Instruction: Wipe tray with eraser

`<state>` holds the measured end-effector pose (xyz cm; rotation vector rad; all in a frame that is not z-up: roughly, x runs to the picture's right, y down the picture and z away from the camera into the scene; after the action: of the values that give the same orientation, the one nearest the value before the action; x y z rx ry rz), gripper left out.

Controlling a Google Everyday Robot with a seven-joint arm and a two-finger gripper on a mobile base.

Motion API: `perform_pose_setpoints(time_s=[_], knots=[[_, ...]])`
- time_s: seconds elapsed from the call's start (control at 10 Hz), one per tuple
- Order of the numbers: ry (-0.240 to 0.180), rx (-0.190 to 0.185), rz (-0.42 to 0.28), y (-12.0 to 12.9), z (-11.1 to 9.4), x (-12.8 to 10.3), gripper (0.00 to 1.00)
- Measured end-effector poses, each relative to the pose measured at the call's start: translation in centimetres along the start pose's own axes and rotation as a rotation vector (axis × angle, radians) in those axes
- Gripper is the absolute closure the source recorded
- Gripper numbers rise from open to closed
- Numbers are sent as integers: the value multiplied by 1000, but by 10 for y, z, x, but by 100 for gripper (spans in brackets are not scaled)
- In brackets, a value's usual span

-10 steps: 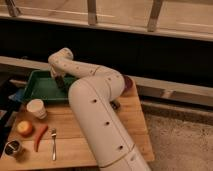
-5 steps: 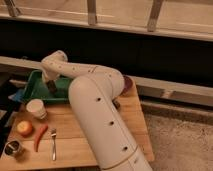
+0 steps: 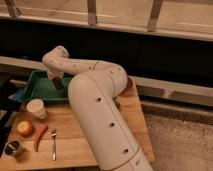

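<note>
Shifted slightly since a moment earlier, the black eraser (image 3: 59,84) hangs above the green tray (image 3: 35,90), near its back wall. The gripper (image 3: 56,78) pinches it between closed fingers, apparently to rub the tray floor. Above, the white arm (image 3: 95,100) reaches left over the wooden table (image 3: 70,145), wrist bent downward.

A wooden table (image 3: 75,145) is placed on a speckled grey floor (image 3: 180,140); behind it a dark wall (image 3: 160,55) is seen, dimly lit.
</note>
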<state>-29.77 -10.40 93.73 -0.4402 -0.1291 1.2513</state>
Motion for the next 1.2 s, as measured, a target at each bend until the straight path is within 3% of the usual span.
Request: perform_pose_setpoints(time_s=[0.2,0.4,0.6,0.8,0.9,1.0,1.2], knots=[[-35,2,0,-14,4,-24,100],[-52,-59,1,-8,7,-35,100],[-49,-133,-2,6,6,-30,100],[-12,-191,-18,35,-1,-11,100],[29,-205,-27,44,-6,2,100],[75,-212,-38,50,-12,17,100],[150,-186,-41,42,-25,41,100]])
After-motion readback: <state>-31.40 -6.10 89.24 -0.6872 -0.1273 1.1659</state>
